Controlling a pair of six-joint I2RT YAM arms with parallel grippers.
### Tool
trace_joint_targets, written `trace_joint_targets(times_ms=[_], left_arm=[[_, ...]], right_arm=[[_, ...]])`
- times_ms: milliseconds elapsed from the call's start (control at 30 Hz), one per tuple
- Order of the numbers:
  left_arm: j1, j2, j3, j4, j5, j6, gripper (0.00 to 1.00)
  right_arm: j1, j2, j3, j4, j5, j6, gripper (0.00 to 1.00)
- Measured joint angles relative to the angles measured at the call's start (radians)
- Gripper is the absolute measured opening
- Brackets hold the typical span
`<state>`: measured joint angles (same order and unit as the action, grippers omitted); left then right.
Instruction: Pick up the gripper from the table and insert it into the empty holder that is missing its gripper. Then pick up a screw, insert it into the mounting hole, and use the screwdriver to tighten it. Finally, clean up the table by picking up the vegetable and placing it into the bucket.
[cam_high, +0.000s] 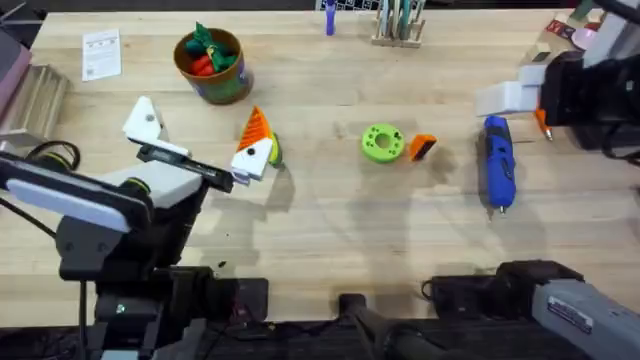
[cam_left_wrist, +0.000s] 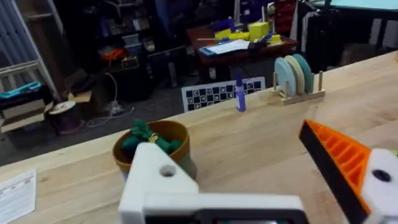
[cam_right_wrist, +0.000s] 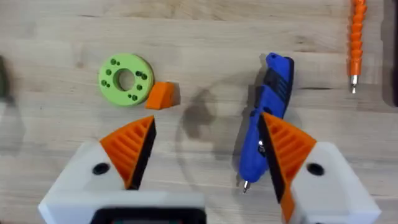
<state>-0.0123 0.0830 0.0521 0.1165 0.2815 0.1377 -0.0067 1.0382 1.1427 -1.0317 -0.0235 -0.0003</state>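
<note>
My right pincer (cam_right_wrist: 205, 155) hangs wide over the counter (cam_right_wrist: 205, 37), nothing held. Screwdriver (cam_right_wrist: 264, 124) lies beside one pad; a small orange block touches the green disc (cam_right_wrist: 125, 79).

- The left gripper (cam_high: 200, 140) has white angular finger brackets on a black bar; one finger carries an orange ribbed pad (cam_high: 256, 127), the other is bare white with a round mounting hole (cam_left_wrist: 166, 171).
- The right gripper (cam_right_wrist: 205, 149) has two white fingers, each with an orange ribbed pad and a dark screw hole.
- The arm bodies are black with white housings, trailing black cables.
</note>
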Motion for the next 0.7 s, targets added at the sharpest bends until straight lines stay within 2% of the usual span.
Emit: trace_joint_targets(times_ms=[133,367,567,700], left_arm=[[0.016,-0.040,-0.024,-0.002,0.045,0.007,0.986],[0.017,-0.072,-0.027,-0.001,0.093,0.012,0.986],[0.017,-0.072,-0.029,-0.001,0.188,0.012,0.985],[0.017,-0.072,-0.037,-0.044,0.243,0.012,0.985]], right_arm=[[0.000,0.000,0.000,0.000,0.000,0.000,0.992],[0.000,0.000,0.000,0.000,0.000,0.000,0.991],[0.000,0.000,0.000,0.000,0.000,0.000,0.991],[0.000,0.000,0.000,0.000,0.000,0.000,0.991]])
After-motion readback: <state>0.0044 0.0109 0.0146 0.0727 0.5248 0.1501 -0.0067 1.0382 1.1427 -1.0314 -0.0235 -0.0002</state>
